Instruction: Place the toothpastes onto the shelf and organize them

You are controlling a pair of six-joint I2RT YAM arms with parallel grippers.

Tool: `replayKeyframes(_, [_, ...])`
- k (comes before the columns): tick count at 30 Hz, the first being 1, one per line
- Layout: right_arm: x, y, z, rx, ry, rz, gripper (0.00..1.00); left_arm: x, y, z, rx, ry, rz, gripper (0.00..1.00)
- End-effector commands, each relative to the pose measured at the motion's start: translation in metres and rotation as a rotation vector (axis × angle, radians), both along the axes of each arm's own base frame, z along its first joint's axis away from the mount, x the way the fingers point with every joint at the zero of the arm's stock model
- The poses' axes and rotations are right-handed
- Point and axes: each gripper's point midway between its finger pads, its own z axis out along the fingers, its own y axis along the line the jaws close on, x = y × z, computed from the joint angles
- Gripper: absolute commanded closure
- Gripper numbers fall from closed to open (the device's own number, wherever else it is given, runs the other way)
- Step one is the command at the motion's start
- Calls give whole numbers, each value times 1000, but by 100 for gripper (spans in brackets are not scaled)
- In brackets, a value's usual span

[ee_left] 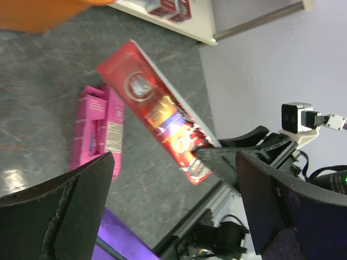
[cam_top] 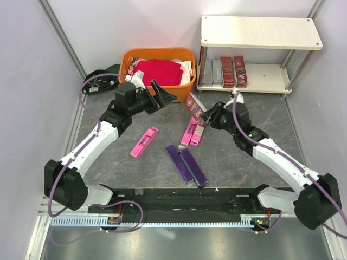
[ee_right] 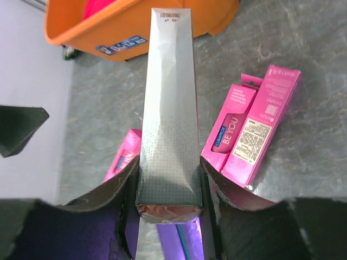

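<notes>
left claw [cam_top: 165, 93]: wide open and empty, in the air just in front of the orange basket [cam_top: 128, 60], pointing toward the right claw.
right claw [cam_top: 201, 115]: closed on one end of a red box [ee_right: 169, 108], which is lifted off the table [cam_top: 244, 162] and tilted.
red box: one face is red with white print, the narrow side is silver-grey.
shelf [cam_top: 260, 32]: at the far right; on its lower board four boxes [cam_top: 225, 71] stand side by side, two silver-grey and two dark red.
on the table: one pink box [cam_top: 144, 142] lies alone left of the middle; two pink boxes [cam_top: 194, 134] lie touching, just below the right claw; two purple boxes [cam_top: 186, 163] lie side by side near the arm bases.
around: the basket holds a red cloth [cam_top: 157, 70] and stands just left of the shelf.
writing: "be you" can be read on one of the two pink boxes; a barcode sits at the far end of the red box; its white print is too blurred to read.
</notes>
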Motion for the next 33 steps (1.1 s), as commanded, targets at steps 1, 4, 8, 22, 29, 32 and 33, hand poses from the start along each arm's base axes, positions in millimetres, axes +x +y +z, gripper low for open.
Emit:
replayKeyframes(1, [-1,-12,52,279,-70,52,64,4,19,0,156,-52,39,0])
replayKeyframes(4, [2,-43,53,381,-48,15,64,7,17,-2,161,-50,32,0])
replayKeyframes(8, [5,-88,49,476,-39,-43,64,13,13,-10,179,-39,17,0])
replayKeyframes(22, [28,-193,51,587,-118,-196,64,19,2,-28,220,-8,-41,0])
replayKeyframes(29, [58,-224,60,557,-167,-279,65,20,2,-32,227,-4,-42,0])
replayKeyframes(32, [72,-234,59,560,-181,-312,65,20,3,-31,229,-9,-41,0])
replayKeyframes(33, [76,-238,59,564,-189,-331,65,19,3,-32,231,-8,-44,0])
